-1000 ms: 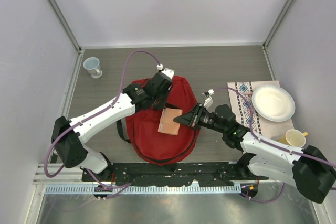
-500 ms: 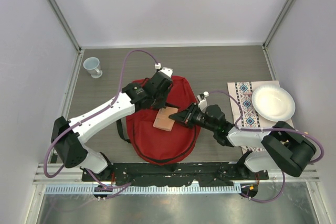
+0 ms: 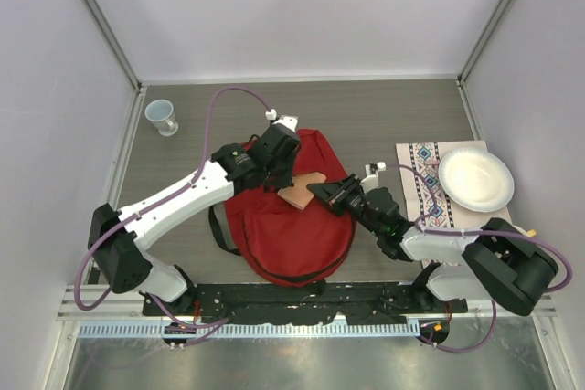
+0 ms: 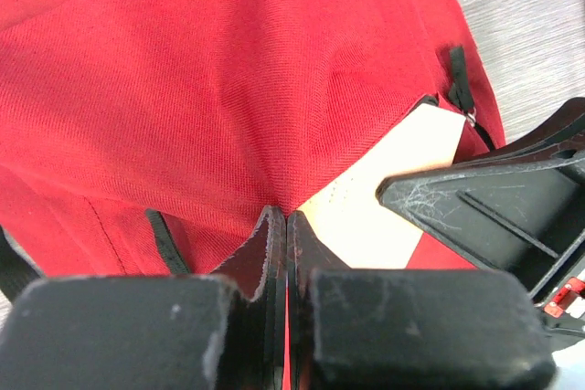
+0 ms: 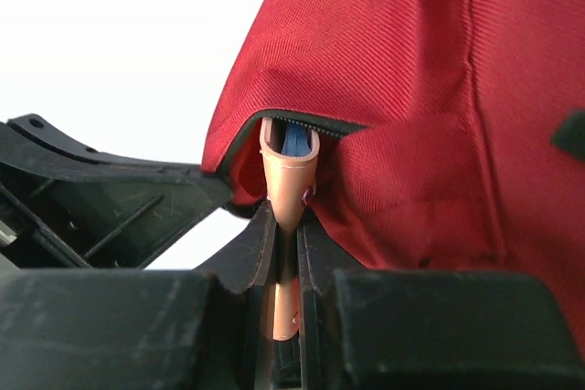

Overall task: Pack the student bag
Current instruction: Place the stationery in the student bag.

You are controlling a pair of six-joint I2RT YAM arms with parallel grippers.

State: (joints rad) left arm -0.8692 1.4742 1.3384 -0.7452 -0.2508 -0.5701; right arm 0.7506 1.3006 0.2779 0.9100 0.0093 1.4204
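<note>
Your left tool (image 4: 285, 226) grips the bag (image 3: 283, 230) by its top fabric, lifting the mouth; the bag lies on the table (image 3: 393, 116). The case (image 5: 288, 166), above the bag's middle a second ago, now noses into that mouth, clamped in your right tool (image 5: 287, 230).

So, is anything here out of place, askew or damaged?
Nothing looks damaged or spilled. Only the tan case is askew: it juts out of the zip opening of the student bag, held by the right gripper, while the left gripper pinches the red fabric.
</note>
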